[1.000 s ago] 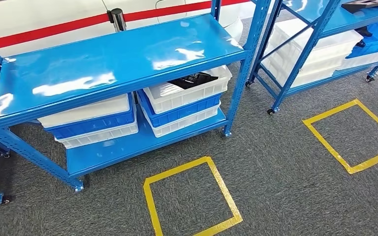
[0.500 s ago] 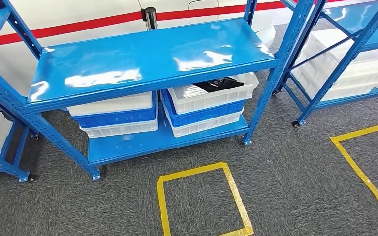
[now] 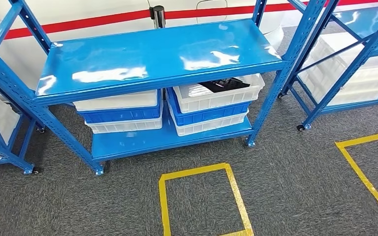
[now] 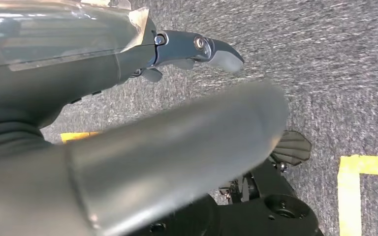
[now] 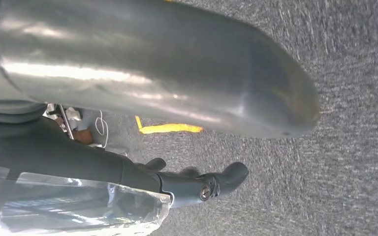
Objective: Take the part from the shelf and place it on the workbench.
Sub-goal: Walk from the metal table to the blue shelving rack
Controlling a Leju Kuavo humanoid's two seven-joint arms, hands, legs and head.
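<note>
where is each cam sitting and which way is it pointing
Head view: high on the body, looking forward and down at the blue shelf, its stacked bins and the yellow tape square.
Left wrist view: behind the left hand, facing the grey carpet.
Right wrist view: behind the right hand, facing carpet.
Shared: all three show grey carpet and yellow floor tape.

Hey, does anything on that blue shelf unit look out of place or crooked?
Mostly tidy. One oddity: a black part lies tilted in the top white bin of the right-hand stack, poking above its rim.
</note>
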